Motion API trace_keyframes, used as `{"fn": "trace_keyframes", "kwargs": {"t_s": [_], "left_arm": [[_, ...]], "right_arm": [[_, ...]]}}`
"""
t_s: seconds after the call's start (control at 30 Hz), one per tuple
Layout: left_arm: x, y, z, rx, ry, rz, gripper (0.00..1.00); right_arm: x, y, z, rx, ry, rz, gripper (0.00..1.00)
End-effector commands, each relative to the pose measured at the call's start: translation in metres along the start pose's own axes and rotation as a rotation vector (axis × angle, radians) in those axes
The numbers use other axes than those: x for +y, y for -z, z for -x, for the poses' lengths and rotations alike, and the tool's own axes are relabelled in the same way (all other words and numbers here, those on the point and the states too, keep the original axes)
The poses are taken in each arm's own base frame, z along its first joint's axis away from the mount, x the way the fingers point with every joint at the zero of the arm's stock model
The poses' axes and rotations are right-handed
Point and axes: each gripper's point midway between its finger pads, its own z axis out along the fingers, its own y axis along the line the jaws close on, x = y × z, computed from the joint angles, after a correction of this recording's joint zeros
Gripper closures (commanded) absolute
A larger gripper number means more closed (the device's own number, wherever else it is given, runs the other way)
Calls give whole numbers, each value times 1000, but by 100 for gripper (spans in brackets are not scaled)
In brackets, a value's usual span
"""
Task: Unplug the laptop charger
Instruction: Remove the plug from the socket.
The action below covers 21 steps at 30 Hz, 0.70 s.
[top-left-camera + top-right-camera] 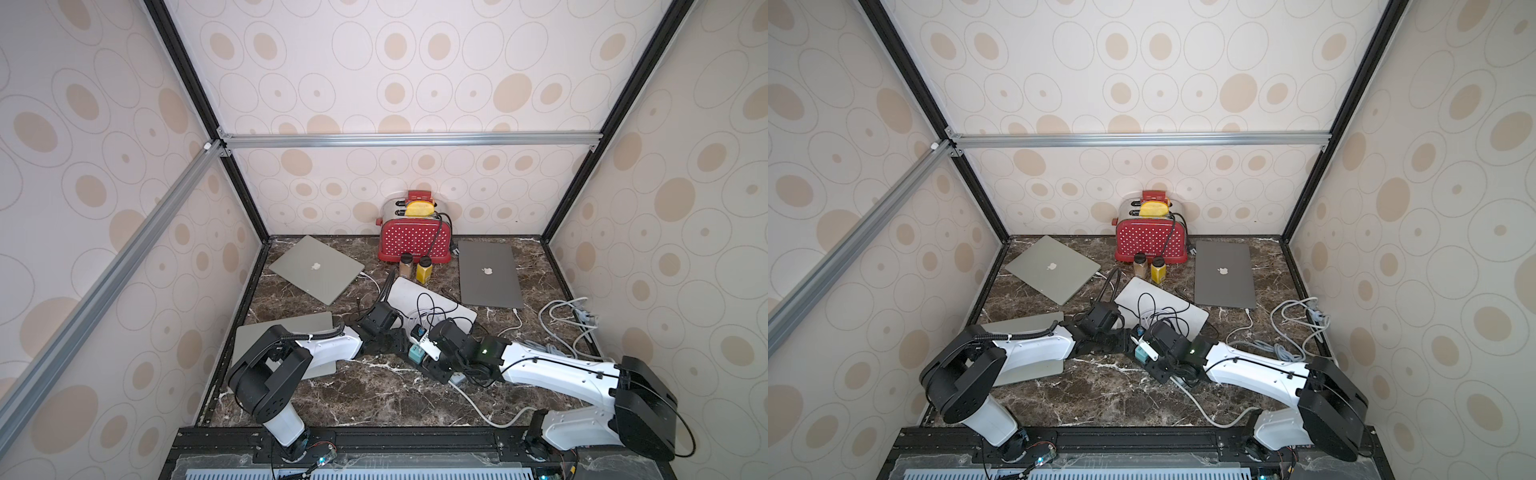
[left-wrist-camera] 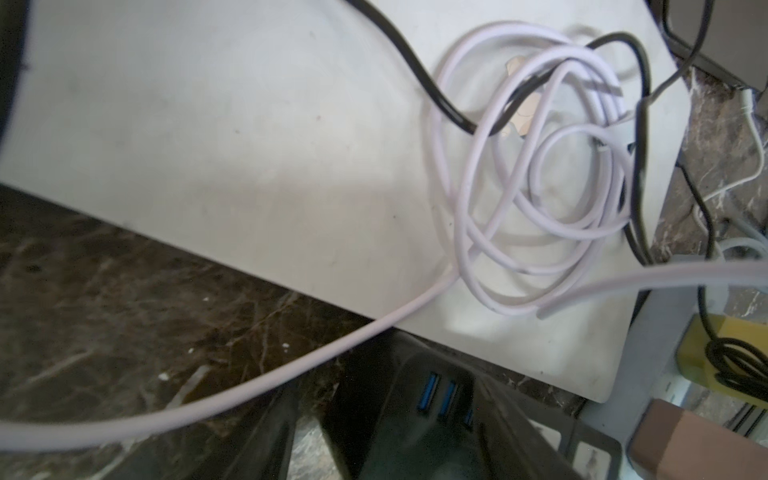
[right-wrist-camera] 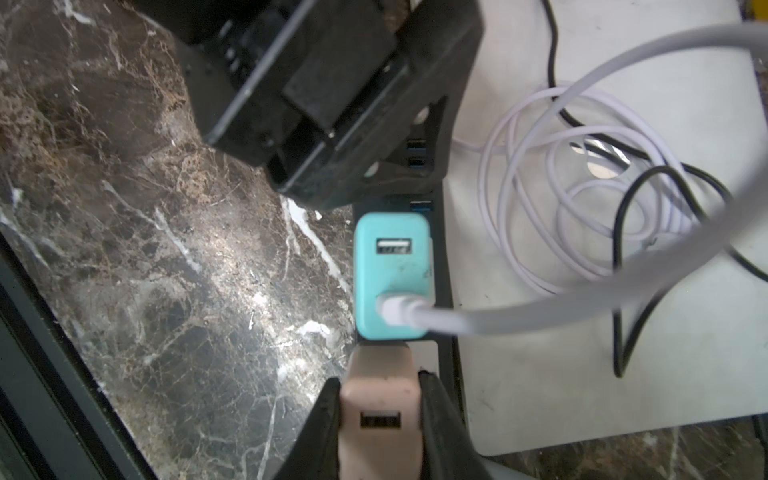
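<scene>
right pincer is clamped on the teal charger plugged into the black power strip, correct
Not quite. The right wrist view shows the right pincer clamped on the pale pink charger, next to the teal charger. The teal one is plugged into the black power strip, but nothing grips it.

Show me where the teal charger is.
In both top views the teal charger sits plugged into the black power strip, centre-front on the table, beside the white laptop's near edge.
</scene>
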Motion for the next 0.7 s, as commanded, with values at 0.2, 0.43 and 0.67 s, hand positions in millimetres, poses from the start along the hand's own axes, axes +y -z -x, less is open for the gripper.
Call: {"fn": "trace_keyframes", "kwargs": {"t_s": [0.2, 0.43, 0.67], "left_arm": [[99, -5, -100, 321, -13, 346, 33], [85, 2, -89, 289, -25, 304, 30], [54, 18, -59, 216, -61, 218, 23]], "right_arm": [[-5, 17, 32, -159, -86, 38, 100], [-53, 58, 15, -119, -149, -142, 100], [-109, 94, 19, -111, -292, -227, 100]]}}
